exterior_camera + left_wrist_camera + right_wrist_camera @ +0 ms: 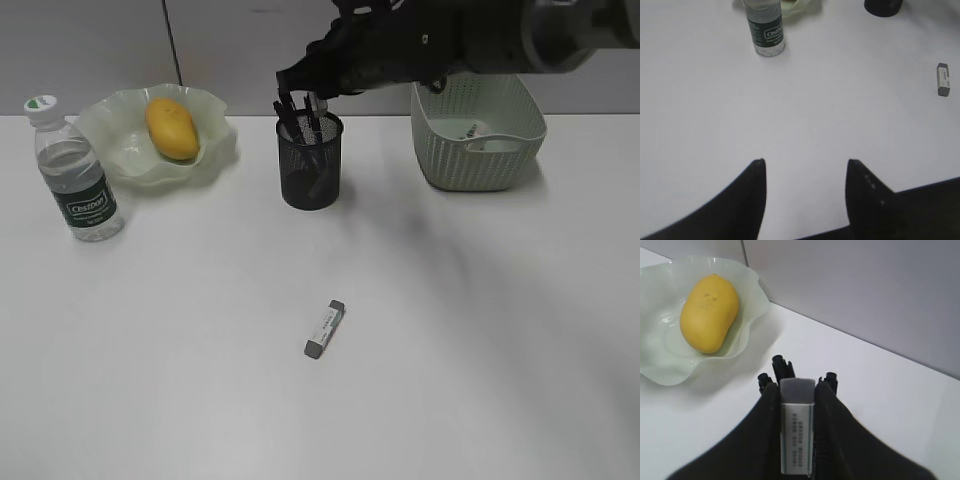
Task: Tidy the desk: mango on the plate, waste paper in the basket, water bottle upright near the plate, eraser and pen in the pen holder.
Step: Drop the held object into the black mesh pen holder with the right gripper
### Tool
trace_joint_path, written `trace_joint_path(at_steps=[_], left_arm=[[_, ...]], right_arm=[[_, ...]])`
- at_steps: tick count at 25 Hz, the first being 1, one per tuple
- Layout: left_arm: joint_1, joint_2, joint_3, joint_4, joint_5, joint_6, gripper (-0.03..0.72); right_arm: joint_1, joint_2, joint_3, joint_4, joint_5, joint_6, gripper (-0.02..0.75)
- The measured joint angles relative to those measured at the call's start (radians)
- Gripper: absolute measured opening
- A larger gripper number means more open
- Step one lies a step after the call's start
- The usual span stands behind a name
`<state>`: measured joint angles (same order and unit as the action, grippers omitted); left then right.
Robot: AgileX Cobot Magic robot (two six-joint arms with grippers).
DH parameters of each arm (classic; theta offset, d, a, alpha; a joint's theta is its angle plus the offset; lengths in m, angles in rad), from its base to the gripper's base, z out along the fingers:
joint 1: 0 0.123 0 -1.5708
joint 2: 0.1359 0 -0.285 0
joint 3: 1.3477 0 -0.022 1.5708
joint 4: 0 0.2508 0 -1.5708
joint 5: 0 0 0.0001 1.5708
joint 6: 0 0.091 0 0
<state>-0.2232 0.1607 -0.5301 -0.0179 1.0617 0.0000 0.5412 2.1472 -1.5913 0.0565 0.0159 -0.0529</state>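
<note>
My right gripper [797,386] is shut on a grey-and-white eraser [797,432] and hangs right above the black mesh pen holder [311,170], where the dark pens [782,366] stand upright. In the exterior view this gripper [300,100] hovers at the holder's rim. A second eraser [325,329] lies flat on the white desk [480,330] in front. The yellow mango [171,127] rests in the wavy green plate [115,150]. Beside the plate, on its left, the water bottle [78,180] stands upright. My left gripper [806,162] is open over bare desk. White waste paper [490,143] lies in the basket [470,170].
The basket stands at the back right, under the right arm's dark bulk [480,40]. In the left wrist view the bottle [766,30], the pen holder's base [882,6] and the loose eraser [943,79] lie far ahead of the fingers. A grey wall [90,50] closes the back.
</note>
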Motion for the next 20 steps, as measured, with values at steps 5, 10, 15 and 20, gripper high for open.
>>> trace_joint_path(at_steps=[5,10,15,20], left_arm=[[0.0,0.0,0.0,0.0,0.0,0.0,0.391],[0.0,0.0,0.0,0.0,0.0,0.0,0.391],[0.0,0.0,0.0,0.0,0.0,0.0,0.391],[0.0,0.0,0.0,0.0,0.0,0.0,0.391]], right_arm=[[0.004,0.049,0.0,0.008,-0.037,0.002,0.172],[0.004,0.069,0.0,0.007,-0.016,0.005,0.258],[0.004,0.063,-0.001,0.0,0.041,0.006,0.403],[0.004,0.018,-0.063,-0.006,0.35,0.007,0.421]])
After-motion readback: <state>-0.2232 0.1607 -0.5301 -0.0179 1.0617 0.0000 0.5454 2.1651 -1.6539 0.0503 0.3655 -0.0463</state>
